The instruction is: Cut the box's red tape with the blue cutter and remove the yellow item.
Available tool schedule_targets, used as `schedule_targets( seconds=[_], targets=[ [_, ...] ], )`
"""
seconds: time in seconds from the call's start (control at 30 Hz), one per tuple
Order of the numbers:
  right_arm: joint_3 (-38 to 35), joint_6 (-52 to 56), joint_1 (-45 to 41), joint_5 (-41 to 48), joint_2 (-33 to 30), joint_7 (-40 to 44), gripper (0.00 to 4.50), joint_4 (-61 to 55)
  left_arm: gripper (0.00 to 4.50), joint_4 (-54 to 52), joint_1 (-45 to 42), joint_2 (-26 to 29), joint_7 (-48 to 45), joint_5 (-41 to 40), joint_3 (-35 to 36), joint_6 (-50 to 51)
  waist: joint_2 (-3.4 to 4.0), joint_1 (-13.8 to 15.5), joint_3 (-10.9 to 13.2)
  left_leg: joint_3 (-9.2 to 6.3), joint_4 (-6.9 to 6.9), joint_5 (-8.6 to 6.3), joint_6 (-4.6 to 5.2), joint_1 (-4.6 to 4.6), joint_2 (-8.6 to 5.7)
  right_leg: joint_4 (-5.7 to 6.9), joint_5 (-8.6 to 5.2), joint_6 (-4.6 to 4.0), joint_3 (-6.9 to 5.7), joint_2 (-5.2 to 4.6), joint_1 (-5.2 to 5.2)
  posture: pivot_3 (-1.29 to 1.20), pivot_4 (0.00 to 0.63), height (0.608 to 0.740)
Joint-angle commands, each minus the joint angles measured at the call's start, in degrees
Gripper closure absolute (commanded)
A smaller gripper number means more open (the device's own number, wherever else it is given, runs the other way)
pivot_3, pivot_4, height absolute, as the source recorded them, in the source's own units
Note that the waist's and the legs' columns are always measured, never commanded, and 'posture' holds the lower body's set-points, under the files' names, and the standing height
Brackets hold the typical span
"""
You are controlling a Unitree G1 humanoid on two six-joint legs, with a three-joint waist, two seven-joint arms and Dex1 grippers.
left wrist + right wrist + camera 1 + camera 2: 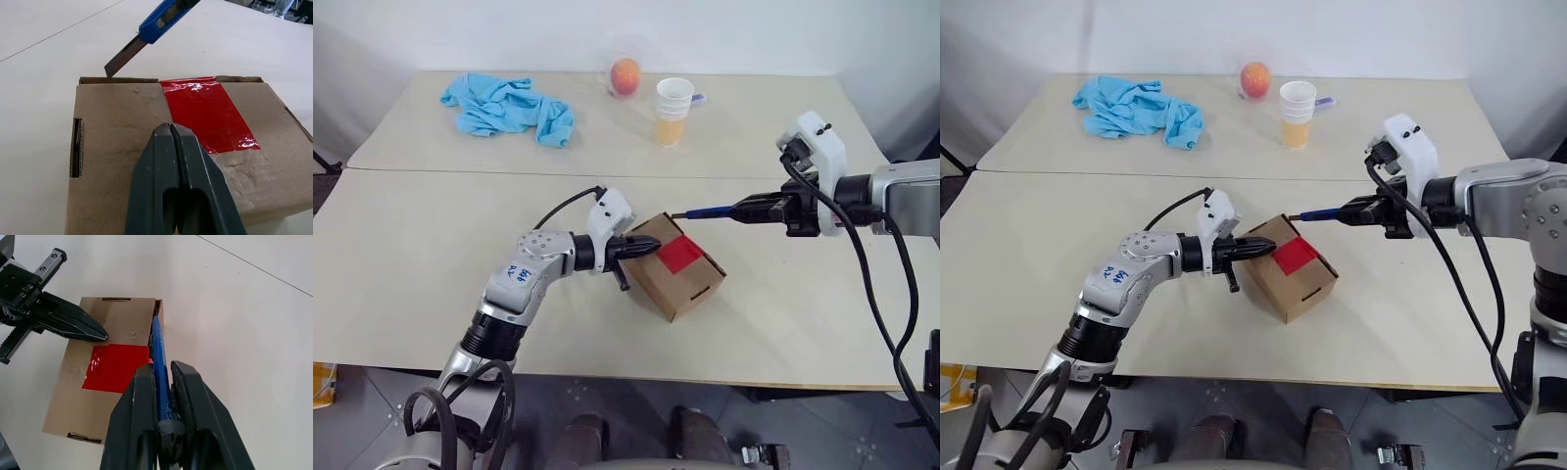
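The box (674,276) on the table was steadied by the closed left gripper (647,249), the blue cutter (715,211), clamped in the right gripper (756,208), was brought to its edge, but the red tape (208,113) was uncut and the yellow item unseen.

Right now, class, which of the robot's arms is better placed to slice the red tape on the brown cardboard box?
The right. Its end effector grips the slim blue cutter, blade by the small brown cardboard box's edge near the red tape patch. The shut left end effector just presses the box top.
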Motion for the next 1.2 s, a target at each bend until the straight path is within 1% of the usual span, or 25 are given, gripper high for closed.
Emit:
schedule_targets(
  seconds=[0.03,0.43,0.77,1.2],
  targets=[
    [-1.1,-0.1,-0.4,-0.5,0.1,1.3,4.33,-1.7,4.5,-0.2,1.1,-0.2,0.3,0.5,-1.3,1.2,0.0,0.0,0.0,0.0,0.01,0.0,0.0,0.0,0.0,0.01,0.0,0.0,0.0,0.0,0.0,0.0,0.15,0.74],
    [-0.9,0.8,-0.7,-1.1,-0.4,3.4,4.33,-2.3,4.5,-0.1,1.1,-0.7,1.0,0.5,-1.3,1.6,0.0,0.0,0.0,-0.01,0.05,0.0,0.0,0.0,-0.02,0.06,0.0,0.0,0.0,-0.03,0.0,0.0,0.15,0.74],
    [0.9,1.4,-0.5,-3.1,-1.6,5.0,4.33,-1.4,4.5,0.3,0.9,-1.1,1.0,0.6,-1.5,1.1,0.0,0.0,0.0,-0.01,0.06,0.0,0.0,0.0,-0.03,0.08,0.0,0.0,0.01,-0.03,0.0,0.0,0.15,0.74],
    [4.0,2.2,-3.0,-5.4,-3.0,9.1,4.33,-0.3,4.5,-0.1,1.3,-1.4,1.1,0.8,-2.1,1.1,0.0,0.0,0.0,-0.01,0.06,0.01,0.01,0.0,-0.06,0.08,0.0,0.0,0.02,-0.06,0.0,0.0,0.15,0.74]
  ],
)
